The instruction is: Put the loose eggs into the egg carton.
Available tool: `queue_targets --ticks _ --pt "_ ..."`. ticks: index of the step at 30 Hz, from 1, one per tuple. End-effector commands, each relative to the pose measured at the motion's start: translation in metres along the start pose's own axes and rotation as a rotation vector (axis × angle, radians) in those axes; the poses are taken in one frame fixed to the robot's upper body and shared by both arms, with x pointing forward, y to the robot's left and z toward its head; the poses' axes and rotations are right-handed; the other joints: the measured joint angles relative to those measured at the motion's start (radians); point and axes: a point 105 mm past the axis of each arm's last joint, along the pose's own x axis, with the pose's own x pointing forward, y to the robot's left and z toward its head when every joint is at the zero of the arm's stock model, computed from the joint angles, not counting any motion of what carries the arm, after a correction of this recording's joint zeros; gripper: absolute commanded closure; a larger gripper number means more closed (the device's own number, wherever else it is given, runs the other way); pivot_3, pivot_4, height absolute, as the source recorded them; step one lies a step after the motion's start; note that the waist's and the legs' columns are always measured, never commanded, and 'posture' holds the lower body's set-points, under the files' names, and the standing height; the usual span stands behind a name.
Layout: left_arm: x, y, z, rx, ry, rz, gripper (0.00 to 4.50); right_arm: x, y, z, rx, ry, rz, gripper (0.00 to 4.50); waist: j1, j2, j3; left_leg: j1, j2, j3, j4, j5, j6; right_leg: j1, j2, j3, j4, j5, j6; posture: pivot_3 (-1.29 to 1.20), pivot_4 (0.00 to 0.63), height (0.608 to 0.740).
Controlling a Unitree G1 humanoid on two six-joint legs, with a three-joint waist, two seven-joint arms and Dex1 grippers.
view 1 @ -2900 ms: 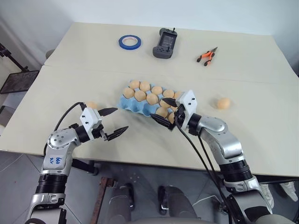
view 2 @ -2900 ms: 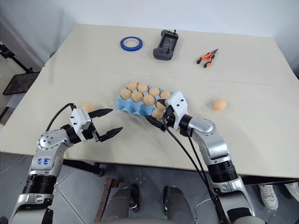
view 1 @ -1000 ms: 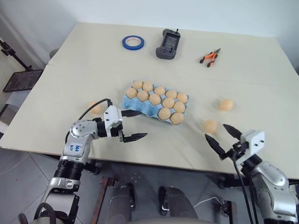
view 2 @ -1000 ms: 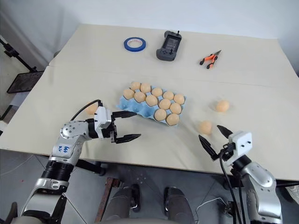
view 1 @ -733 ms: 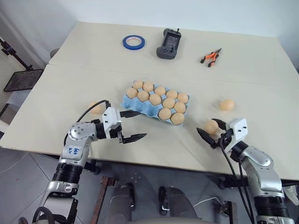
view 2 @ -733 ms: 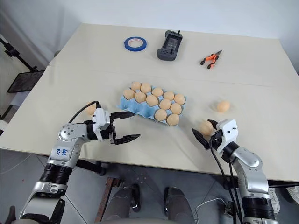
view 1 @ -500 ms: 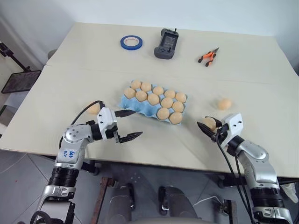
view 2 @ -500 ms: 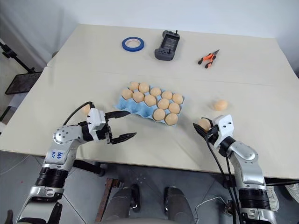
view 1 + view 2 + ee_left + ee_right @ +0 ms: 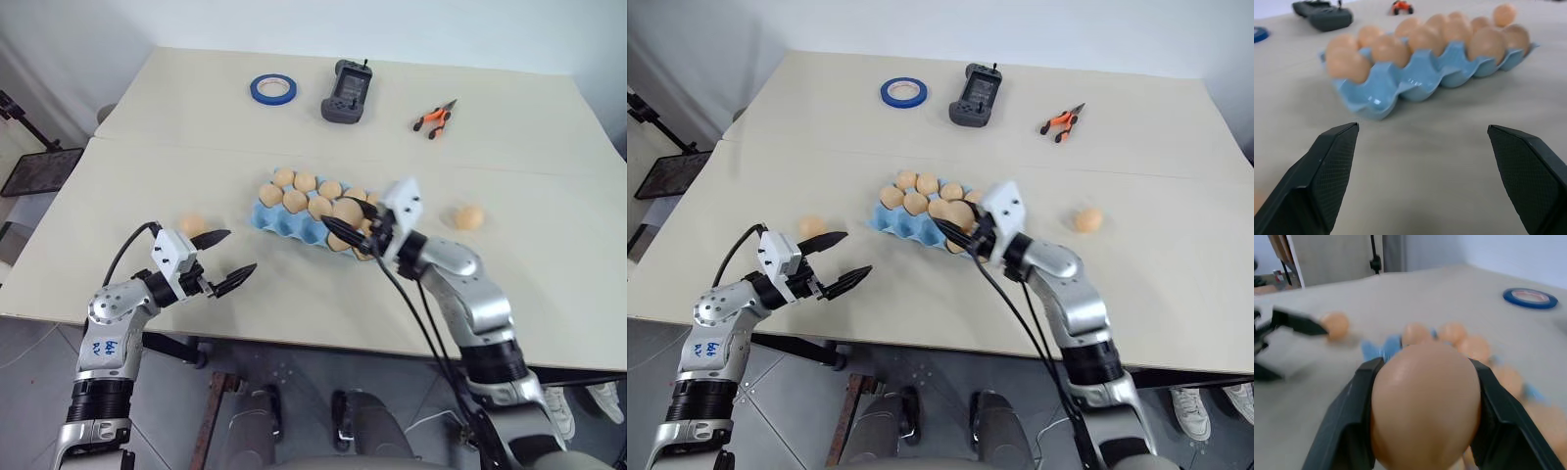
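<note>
A pale beige desk (image 9: 176, 147) carries three bystanders along its far part. A ring of blue tape (image 9: 272, 89) lies flat toward the far left. Taking the tape as landmark, a dark grey handheld controller (image 9: 344, 95) with a small screen and a short antenna lies to its right, near but apart. Further right of the controller, well apart from the tape, a pair of orange-handled pliers (image 9: 434, 117) lies flat. A seam runs across the desk, on the near side of the tape. Off the desk's left edge stands a black metal frame (image 9: 37, 168) on a tiled floor (image 9: 39, 372).
</note>
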Motion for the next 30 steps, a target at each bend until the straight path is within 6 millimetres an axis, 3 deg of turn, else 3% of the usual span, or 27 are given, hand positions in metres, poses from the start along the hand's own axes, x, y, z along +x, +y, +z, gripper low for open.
queue_targets --ticks 1,2,3,9,14,16,23,27,30 --pt "-0.005 0.000 0.012 0.026 -0.037 0.019 0.00 0.016 0.003 -0.009 -0.018 0.037 0.004 2.57 0.003 0.000 0.000 0.000 0.000 0.000 -0.001 0.000 0.000 0.000 0.000 0.000 -0.001 0.000 0.000 0.00 0.150 0.740" --pt "-0.005 -0.001 0.012 0.026 -0.037 0.020 0.00 0.020 0.004 -0.012 -0.028 0.051 0.011 2.57 0.004 0.000 0.000 0.000 0.000 0.000 -0.001 0.000 0.000 0.000 0.000 0.000 -0.001 0.000 0.000 0.00 0.150 0.740" --pt "-0.006 -0.001 0.013 0.026 -0.037 0.022 0.00 0.024 0.005 -0.014 -0.032 0.057 0.017 1.92 0.004 0.000 0.000 -0.001 0.000 0.000 -0.002 0.000 0.000 -0.001 0.000 0.000 -0.002 0.000 0.000 0.00 0.150 0.740" --pt "-0.007 -0.002 0.018 0.036 -0.044 0.033 0.00 0.025 0.003 -0.014 -0.031 0.040 0.026 0.04 -0.001 0.000 0.000 -0.001 -0.001 0.001 -0.003 0.000 0.000 -0.001 0.000 0.000 -0.002 0.000 0.000 0.00 0.150 0.740" --pt "-0.005 -0.002 0.021 0.041 -0.050 0.022 0.00 0.007 -0.001 -0.003 -0.053 0.002 0.024 0.04 -0.005 0.000 0.000 -0.001 -0.001 0.001 -0.004 0.000 0.000 -0.001 0.000 0.000 -0.002 0.000 0.000 0.00 0.150 0.740" --pt "0.000 -0.003 0.023 0.045 -0.059 0.005 0.00 -0.011 -0.004 0.002 -0.074 -0.019 0.018 0.04 -0.001 0.000 0.000 -0.001 -0.001 0.001 -0.004 0.000 0.000 -0.001 0.000 0.000 -0.003 0.000 0.000 0.00 0.150 0.740" --pt "0.019 -0.010 0.021 0.038 -0.063 -0.105 0.00 -0.125 -0.050 -0.005 -0.091 -0.026 -0.278 0.04 0.011 -0.001 0.000 -0.001 -0.002 0.002 -0.006 0.000 0.000 0.001 -0.001 -0.001 -0.008 0.000 0.001 0.00 0.150 0.740" --pt "0.029 -0.013 0.020 0.040 -0.060 -0.153 0.00 -0.181 -0.066 -0.023 -0.162 0.057 -0.444 0.04 0.003 -0.001 0.000 0.001 0.000 0.003 -0.005 0.000 0.000 0.001 0.001 0.000 -0.006 0.000 0.001 0.00 0.150 0.740" --pt "0.031 -0.016 0.021 0.013 -0.063 -0.190 0.00 -0.204 -0.072 -0.027 -0.180 0.076 -0.547 0.04 0.001 -0.001 -0.001 0.002 0.000 0.003 -0.004 0.000 0.000 0.001 0.003 0.000 -0.004 0.000 0.001 0.00 0.150 0.740"
